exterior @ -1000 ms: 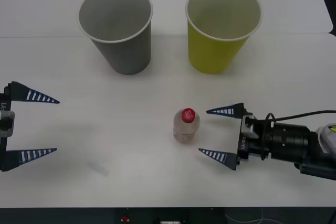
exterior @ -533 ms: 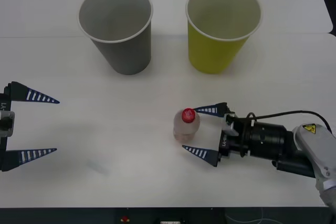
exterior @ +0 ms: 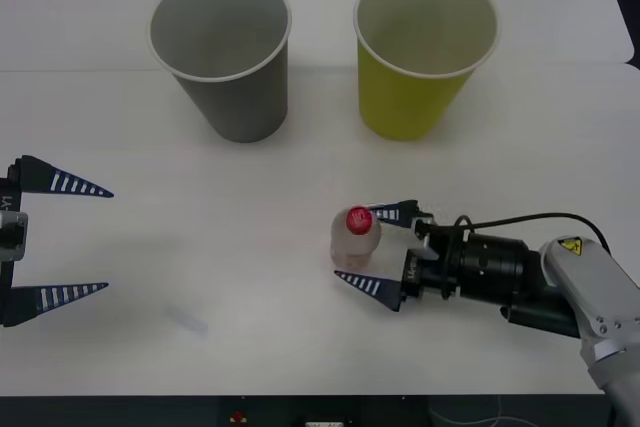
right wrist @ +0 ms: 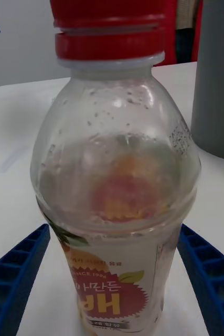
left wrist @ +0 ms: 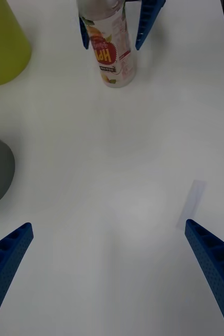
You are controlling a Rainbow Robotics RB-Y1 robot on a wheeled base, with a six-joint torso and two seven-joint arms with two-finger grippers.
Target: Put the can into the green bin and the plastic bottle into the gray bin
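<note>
The plastic bottle (exterior: 354,239) stands upright on the white table, clear with a red cap and a red-and-yellow label (right wrist: 117,294). My right gripper (exterior: 355,244) is open, with one blue finger on each side of the bottle (right wrist: 117,173) and a small gap at both. The left wrist view shows the same bottle (left wrist: 112,52) between those fingers (left wrist: 148,21). The gray bin (exterior: 235,97) and the green bin (exterior: 410,97) stand upright at the back, gray on the left. My left gripper (exterior: 107,240) waits open at the left edge, holding nothing. The can is out of view.
A small pale strip (exterior: 185,320) lies flat on the table (exterior: 250,347) between my left gripper and the bottle, also seen as the strip (left wrist: 191,203) near my left fingers. The table's front edge runs just below both arms.
My right gripper has slid left along the table until its open fingers flank the bottle. The bottle, both bins and the left arm have not moved.
</note>
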